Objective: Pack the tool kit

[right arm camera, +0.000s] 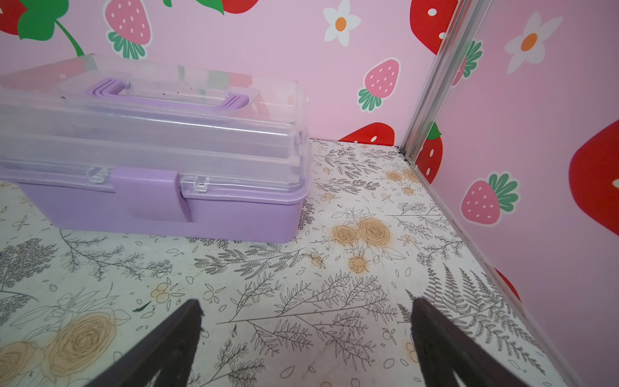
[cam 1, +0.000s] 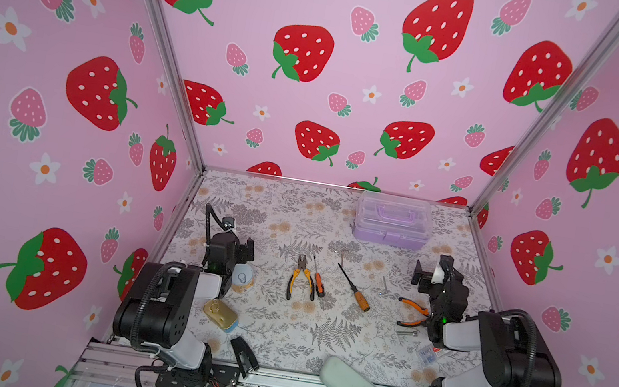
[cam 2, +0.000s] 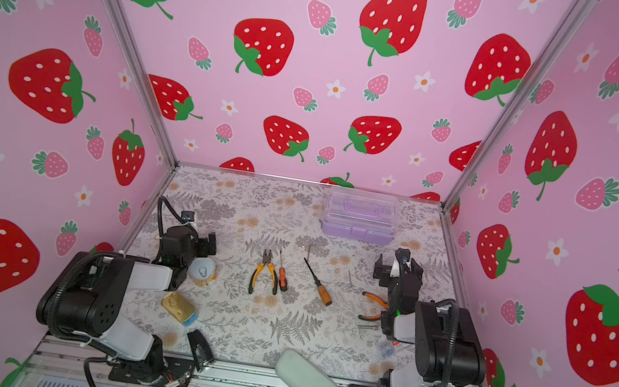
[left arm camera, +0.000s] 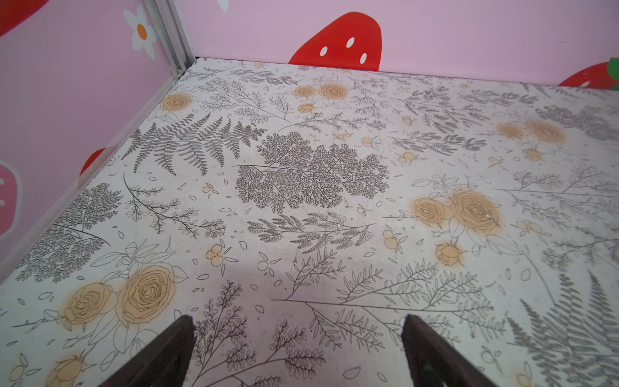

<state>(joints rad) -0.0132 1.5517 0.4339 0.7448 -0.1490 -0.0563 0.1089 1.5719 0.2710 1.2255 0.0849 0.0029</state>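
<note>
The tool kit (cam 1: 392,220) (cam 2: 359,216) stands at the back right of the table with its clear lid down over the lilac base (right arm camera: 214,217). Loose in mid-table lie yellow-handled pliers (cam 1: 302,278), a small orange screwdriver (cam 1: 318,278), a larger screwdriver (cam 1: 354,289) and two hex keys (cam 1: 343,255) (cam 1: 385,284). Orange-handled pliers (cam 1: 412,312) lie beside the right arm. My left gripper (cam 1: 244,249) (left arm camera: 298,318) is open over bare table. My right gripper (cam 1: 423,273) (right arm camera: 306,303) is open, short of the case, holding nothing.
A round gold tin (cam 1: 244,277) and a flat gold tin (cam 1: 220,314) sit by the left arm. A black stapler-like object (cam 1: 243,354) and a pale green pouch (cam 1: 353,386) lie at the front edge. A bolt (cam 1: 405,332) and a small clear packet (cam 1: 429,353) lie near the right arm.
</note>
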